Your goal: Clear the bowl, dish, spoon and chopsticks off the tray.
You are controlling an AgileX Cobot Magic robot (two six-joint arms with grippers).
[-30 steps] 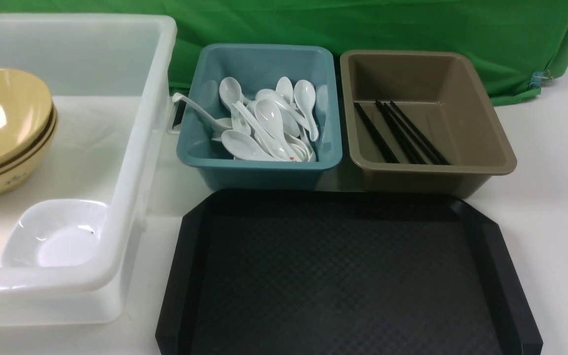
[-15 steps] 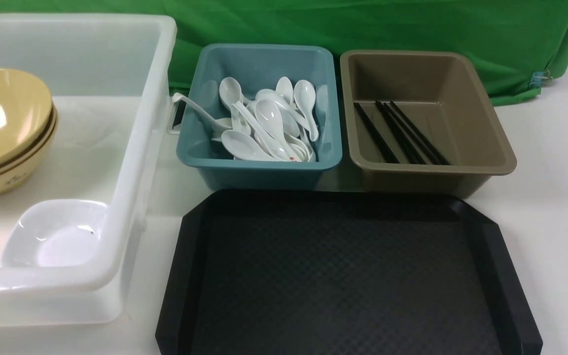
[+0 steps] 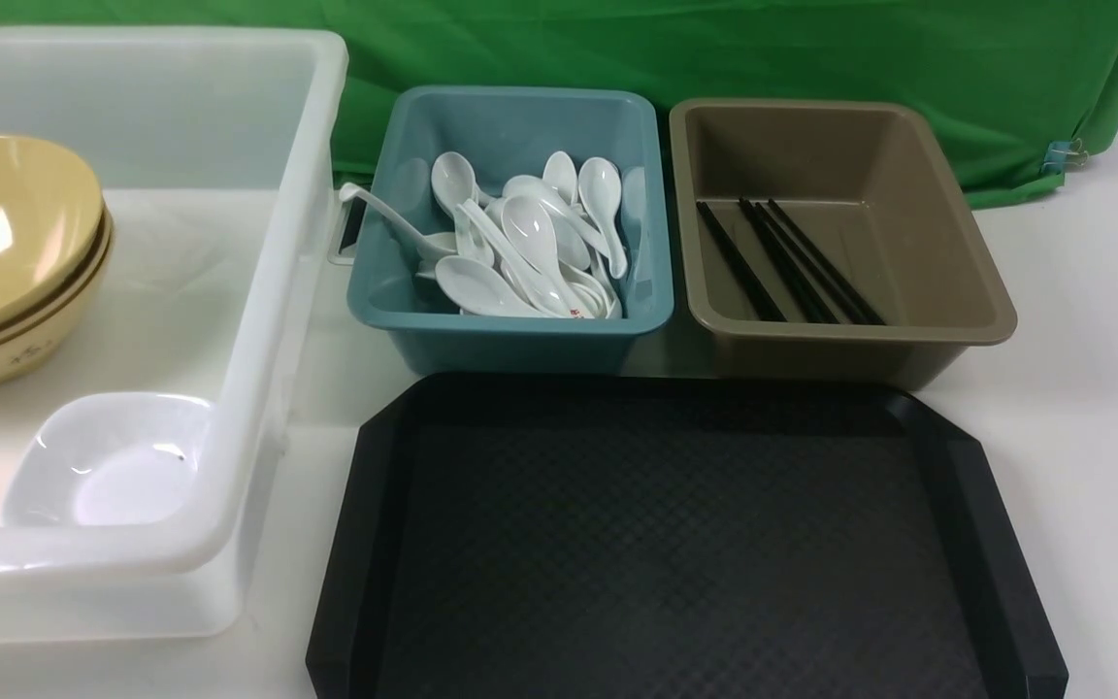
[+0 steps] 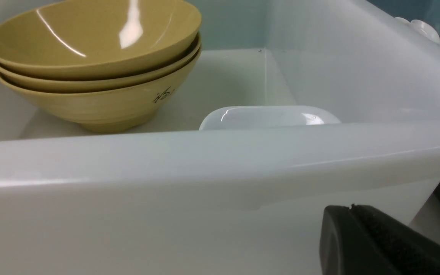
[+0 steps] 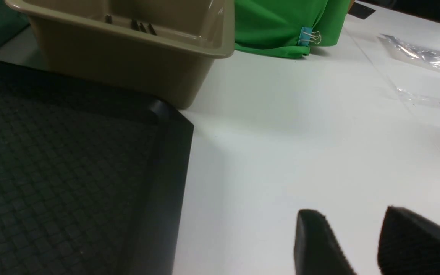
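My left hand [image 4: 351,208] is pressed together beside the white bin [image 4: 204,160]; my right hand [image 5: 357,225] is spread, holding nothing, over the counter [image 5: 300,133]. The tray [image 3: 675,544] lies bare.

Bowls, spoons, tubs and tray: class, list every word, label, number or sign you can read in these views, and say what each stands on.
No text here can be read and quoted.
Dark brush-style characters on the outside of the bottom yellow bowl: blurred, not readable.
Small red marks on a white spoon in the teal tub: too small to read.
Black tray, brown tub, white bin: no markings visible.
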